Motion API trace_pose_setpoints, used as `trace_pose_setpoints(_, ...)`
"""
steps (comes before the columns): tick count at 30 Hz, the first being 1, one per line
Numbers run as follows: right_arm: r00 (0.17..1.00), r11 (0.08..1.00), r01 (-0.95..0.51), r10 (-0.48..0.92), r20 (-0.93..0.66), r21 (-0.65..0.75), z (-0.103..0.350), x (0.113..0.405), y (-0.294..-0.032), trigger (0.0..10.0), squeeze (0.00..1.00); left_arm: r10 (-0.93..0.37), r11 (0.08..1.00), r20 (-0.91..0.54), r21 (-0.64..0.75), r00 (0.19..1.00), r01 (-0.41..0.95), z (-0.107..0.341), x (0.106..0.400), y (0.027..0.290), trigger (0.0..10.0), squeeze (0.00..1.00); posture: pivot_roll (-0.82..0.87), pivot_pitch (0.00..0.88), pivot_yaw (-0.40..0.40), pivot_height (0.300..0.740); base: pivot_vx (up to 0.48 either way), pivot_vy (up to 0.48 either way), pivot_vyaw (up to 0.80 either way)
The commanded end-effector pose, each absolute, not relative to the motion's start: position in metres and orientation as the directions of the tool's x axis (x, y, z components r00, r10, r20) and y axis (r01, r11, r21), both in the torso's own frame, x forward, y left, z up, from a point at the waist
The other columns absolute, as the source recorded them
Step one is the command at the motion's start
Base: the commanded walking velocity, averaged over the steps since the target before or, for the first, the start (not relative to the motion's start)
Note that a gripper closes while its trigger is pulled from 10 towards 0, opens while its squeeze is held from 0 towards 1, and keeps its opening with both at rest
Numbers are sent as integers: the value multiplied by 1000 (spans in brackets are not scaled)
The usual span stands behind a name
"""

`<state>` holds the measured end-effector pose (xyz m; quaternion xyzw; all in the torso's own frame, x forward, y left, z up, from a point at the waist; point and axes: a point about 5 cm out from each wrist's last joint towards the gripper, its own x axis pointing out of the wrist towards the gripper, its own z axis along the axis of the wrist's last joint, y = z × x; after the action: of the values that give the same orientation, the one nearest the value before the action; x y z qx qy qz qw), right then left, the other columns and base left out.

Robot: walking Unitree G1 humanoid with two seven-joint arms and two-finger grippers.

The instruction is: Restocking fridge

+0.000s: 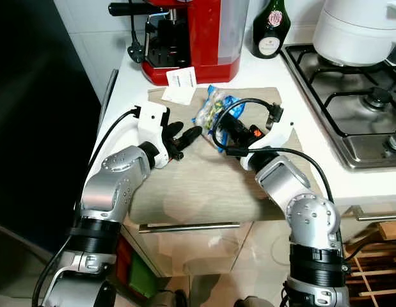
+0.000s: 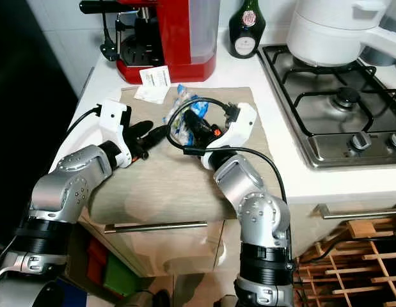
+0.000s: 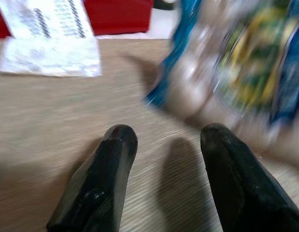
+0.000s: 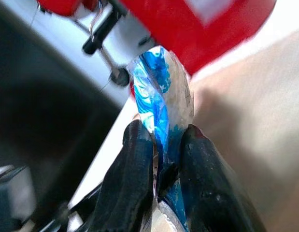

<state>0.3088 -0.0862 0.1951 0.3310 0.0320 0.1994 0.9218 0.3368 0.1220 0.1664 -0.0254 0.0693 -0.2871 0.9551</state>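
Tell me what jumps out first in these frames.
The right gripper pinches the edge of a crinkly blue and clear plastic food bag above the beige mat that covers the white counter. The left gripper waits open beside the bag, fingers apart. Behind them stands a glossy red espresso machine, with a white paper slip at its base.

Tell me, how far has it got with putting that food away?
Early on, it seems. Done: the right gripper has pinched the blue plastic bag and lifted it off the beige mat beside the red coffee machine. In hand: the left gripper is open on the mat, close to the bag. Left: carrying the bag to a fridge; no open fridge is in sight.
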Motion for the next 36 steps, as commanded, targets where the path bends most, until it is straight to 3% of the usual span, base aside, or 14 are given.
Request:
trace_pose_setpoints(1,914,752,-405,347,210,520,225,311,-87,0,341,-514,858,-113,-33,851,513,166,337,127,10000,0,-81,47,67,740,0,0,0)
trace_pose_setpoints(3,912,771,-410,338,231,488,229,312,-88,0,341,-505,863,-98,-26,858,505,168,337,127,10000,0,-81,47,67,740,0,0,0)
trace_pose_setpoints(4,915,838,-386,294,278,386,238,314,-93,0,306,-496,868,-46,17,867,497,177,338,125,10000,0,-83,47,65,740,0,0,0)
trace_pose_setpoints(11,913,927,-285,185,364,243,246,315,-105,0,271,-444,895,123,27,887,444,202,341,127,10000,0,-83,48,62,740,0,0,0)
trace_pose_setpoints(12,897,950,-261,173,407,170,251,312,-106,0,271,-417,909,138,42,898,416,205,342,129,10000,1000,-83,48,62,740,0,0,0)
trace_pose_setpoints(13,862,979,-200,159,482,35,259,306,-107,0,255,-375,927,175,58,911,370,211,342,133,10000,1000,-86,49,61,740,0,0,0)
trace_pose_setpoints(16,813,990,-96,138,565,-103,266,296,-109,0,204,-325,946,285,99,902,310,231,335,134,10000,1000,-86,49,61,740,0,0,0)
trace_pose_setpoints(18,800,988,-70,137,584,-137,265,293,-109,0,208,-310,951,329,124,892,285,239,331,132,10000,1000,-87,44,62,740,0,0,0)
trace_pose_setpoints(21,772,980,0,125,623,-197,263,287,-111,0,129,-288,957,397,140,871,252,249,322,128,10000,1000,-83,40,60,740,0,0,0)
trace_pose_setpoints(27,760,972,74,89,644,-221,256,283,-116,0,129,-249,969,393,98,885,228,242,319,128,10000,1000,-80,35,56,740,0,0,0)
trace_pose_setpoints(32,785,973,140,4,620,-184,235,280,-134,0,129,-121,992,408,18,905,125,237,307,138,10000,1000,-80,21,43,740,0,0,0)
trace_pose_setpoints(33,796,974,149,-15,605,-172,230,281,-138,0,133,-86,996,411,6,907,92,236,304,141,10000,918,-78,21,41,740,0,0,0)
trace_pose_setpoints(34,806,976,149,-27,591,-158,226,281,-141,0,125,-44,999,398,-4,916,50,232,304,146,10000,0,-76,18,38,740,0,0,0)
trace_pose_setpoints(36,827,982,148,-56,560,-121,221,284,-146,0,110,13,1000,367,-25,930,-4,226,305,154,10000,0,-76,17,34,740,0,0,0)
